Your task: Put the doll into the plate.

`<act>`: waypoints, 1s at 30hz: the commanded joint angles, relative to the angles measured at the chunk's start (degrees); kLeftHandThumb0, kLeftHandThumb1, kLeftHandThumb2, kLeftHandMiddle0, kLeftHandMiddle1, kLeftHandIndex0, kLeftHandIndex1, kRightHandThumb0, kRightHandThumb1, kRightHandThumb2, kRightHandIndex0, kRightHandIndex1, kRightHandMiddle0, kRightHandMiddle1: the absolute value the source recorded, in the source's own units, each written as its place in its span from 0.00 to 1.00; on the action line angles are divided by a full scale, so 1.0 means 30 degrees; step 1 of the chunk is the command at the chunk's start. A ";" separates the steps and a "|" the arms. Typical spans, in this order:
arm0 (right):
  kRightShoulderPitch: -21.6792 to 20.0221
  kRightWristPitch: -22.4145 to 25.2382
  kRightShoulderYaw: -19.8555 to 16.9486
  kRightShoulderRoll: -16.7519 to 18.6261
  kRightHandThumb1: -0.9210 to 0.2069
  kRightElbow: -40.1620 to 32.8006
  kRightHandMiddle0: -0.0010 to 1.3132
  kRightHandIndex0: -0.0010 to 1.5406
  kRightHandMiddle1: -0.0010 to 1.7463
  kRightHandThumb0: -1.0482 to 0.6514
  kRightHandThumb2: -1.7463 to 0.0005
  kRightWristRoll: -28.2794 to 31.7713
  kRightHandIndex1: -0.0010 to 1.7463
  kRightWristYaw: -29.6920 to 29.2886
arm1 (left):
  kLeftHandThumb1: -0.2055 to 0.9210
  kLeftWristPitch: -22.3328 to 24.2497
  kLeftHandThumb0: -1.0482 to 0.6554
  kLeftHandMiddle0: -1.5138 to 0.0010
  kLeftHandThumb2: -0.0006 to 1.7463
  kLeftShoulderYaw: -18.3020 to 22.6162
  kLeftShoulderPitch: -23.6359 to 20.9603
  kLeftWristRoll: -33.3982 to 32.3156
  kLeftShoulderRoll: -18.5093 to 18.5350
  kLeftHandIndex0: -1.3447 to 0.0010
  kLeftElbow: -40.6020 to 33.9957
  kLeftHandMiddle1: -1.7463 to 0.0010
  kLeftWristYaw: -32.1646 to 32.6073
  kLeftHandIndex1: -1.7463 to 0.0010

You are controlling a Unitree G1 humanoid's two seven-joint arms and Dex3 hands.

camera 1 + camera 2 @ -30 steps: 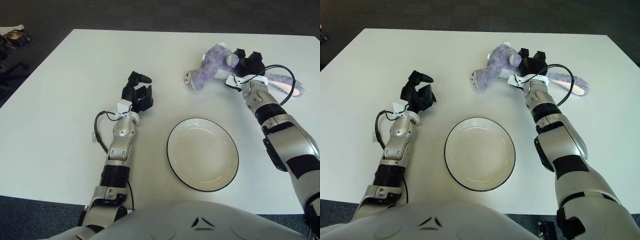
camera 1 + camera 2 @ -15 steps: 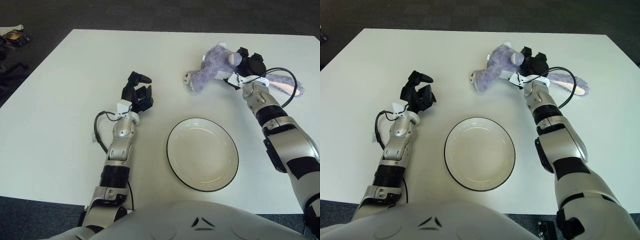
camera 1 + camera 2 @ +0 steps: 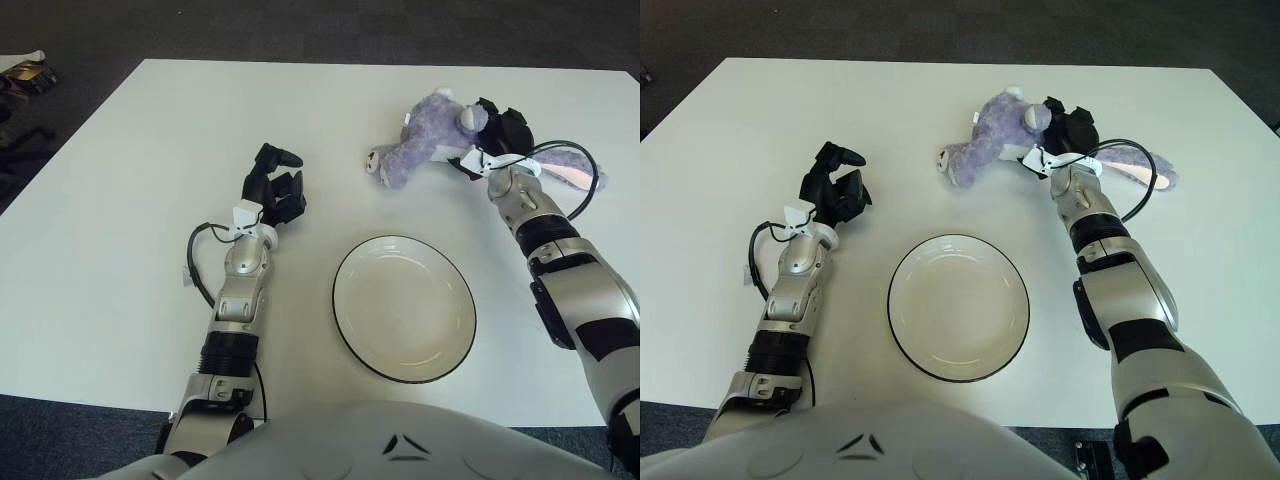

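Observation:
A purple plush doll [image 3: 425, 135] with long ears [image 3: 565, 170] is at the table's far right, its body lifted a little off the white table. My right hand [image 3: 490, 130] is shut on the doll near its head. A white plate [image 3: 404, 306] with a dark rim sits empty on the table in front of me, nearer than the doll. My left hand [image 3: 275, 185] is held above the table to the left of the plate, its fingers curled and holding nothing.
The white table [image 3: 140, 190] ends close behind the doll and at the right. Dark carpet lies beyond it. A black cable [image 3: 575, 195] loops beside my right wrist.
My right hand has closed on the doll and shifted a little to the right and back, tilting the doll's body up. The left arm has not moved.

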 commanded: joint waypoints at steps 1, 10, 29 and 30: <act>0.1071 0.0260 -0.0272 0.0249 0.63 0.0232 0.65 0.45 1.00 0.92 0.18 0.0680 1.00 0.0964 | 0.81 -0.0294 0.39 0.36 0.46 -0.0001 0.1082 -0.0032 0.0012 0.76 0.0667 0.00 -0.0129 0.00; 0.1565 0.0429 -0.0751 0.0134 0.65 -0.0651 0.71 0.46 1.00 0.92 0.16 0.1229 1.00 0.1429 | 0.81 -0.0440 0.39 0.35 0.47 -0.0065 0.1181 0.0155 0.0036 0.76 0.0680 0.00 -0.0014 0.00; 0.3202 0.1086 -0.2099 -0.0377 0.63 -0.4484 0.73 0.45 1.00 0.92 0.17 0.2652 1.00 0.3635 | 0.78 -0.0885 0.39 0.32 0.49 -0.0020 0.1322 -0.0031 0.0117 0.74 0.0883 0.00 -0.0346 0.00; 0.3357 0.1251 -0.2197 -0.0420 0.63 -0.4940 0.73 0.45 1.00 0.92 0.17 0.2716 1.00 0.3815 | 0.78 -0.0882 0.39 0.32 0.49 -0.0022 0.1315 -0.0010 0.0125 0.74 0.0891 0.00 -0.0343 0.00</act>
